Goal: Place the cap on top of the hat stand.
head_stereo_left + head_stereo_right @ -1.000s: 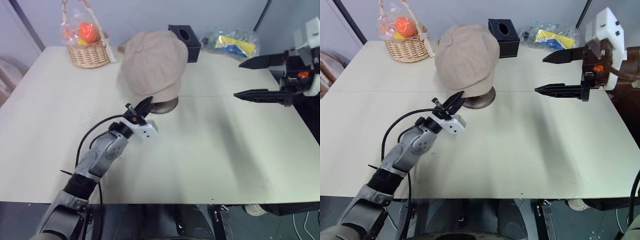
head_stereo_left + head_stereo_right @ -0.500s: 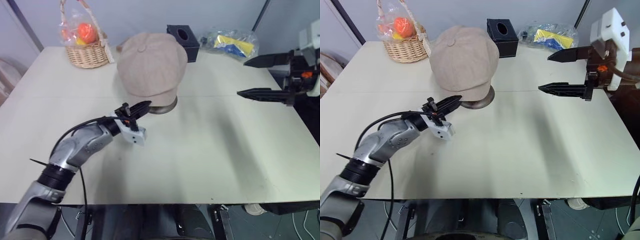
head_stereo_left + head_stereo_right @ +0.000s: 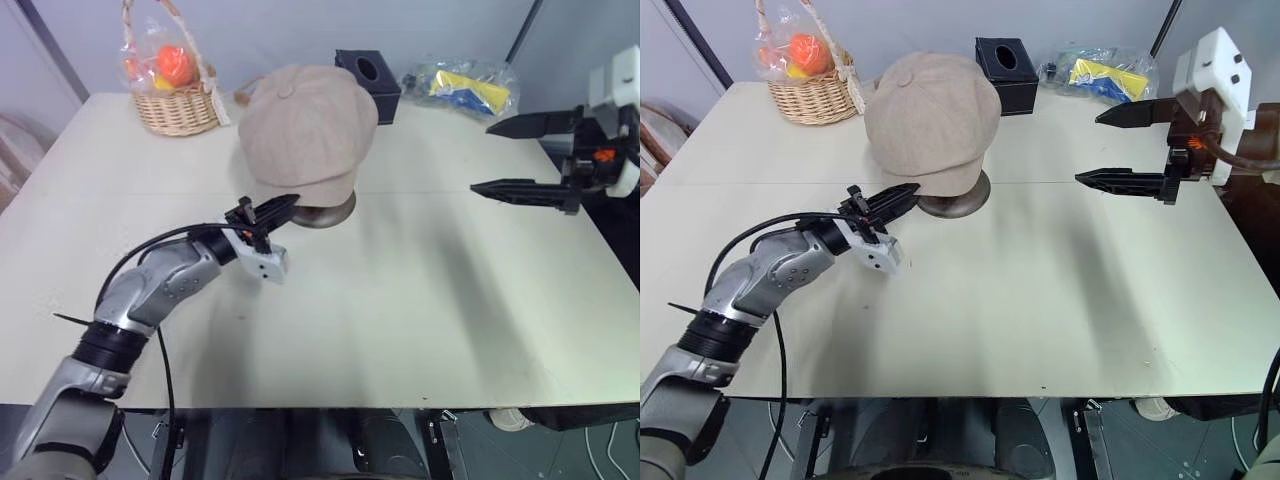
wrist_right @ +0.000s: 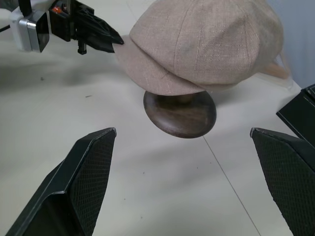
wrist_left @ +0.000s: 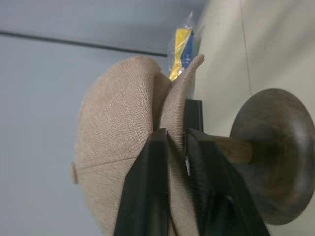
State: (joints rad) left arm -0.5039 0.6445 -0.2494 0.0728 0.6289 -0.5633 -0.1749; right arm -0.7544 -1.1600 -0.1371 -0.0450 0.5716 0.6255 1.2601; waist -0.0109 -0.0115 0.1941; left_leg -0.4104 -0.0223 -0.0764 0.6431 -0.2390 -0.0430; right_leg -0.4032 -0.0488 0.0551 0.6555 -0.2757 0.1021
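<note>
Left wrist view: my left pincer (image 5: 175, 147), slightly parted around brim of soft beige fabric cap (image 3: 305, 132) atop dark turned-wood hat stand (image 3: 330, 213). Open wider, withdraw level without dragging brim. Right pincer (image 3: 1118, 147) wide, empty.

The cap (image 3: 931, 125) hides the hat stand (image 3: 954, 204) head and most of its stem.

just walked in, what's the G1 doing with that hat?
The beige cap is sitting on the dark wooden hat stand, whose round base shows under it on the table. The left gripper is at the cap's brim, one finger on each side of the edge, parted only slightly. The right gripper hangs wide open off to the side, holding nothing. A fruit basket and a black box sit at the back.
</note>
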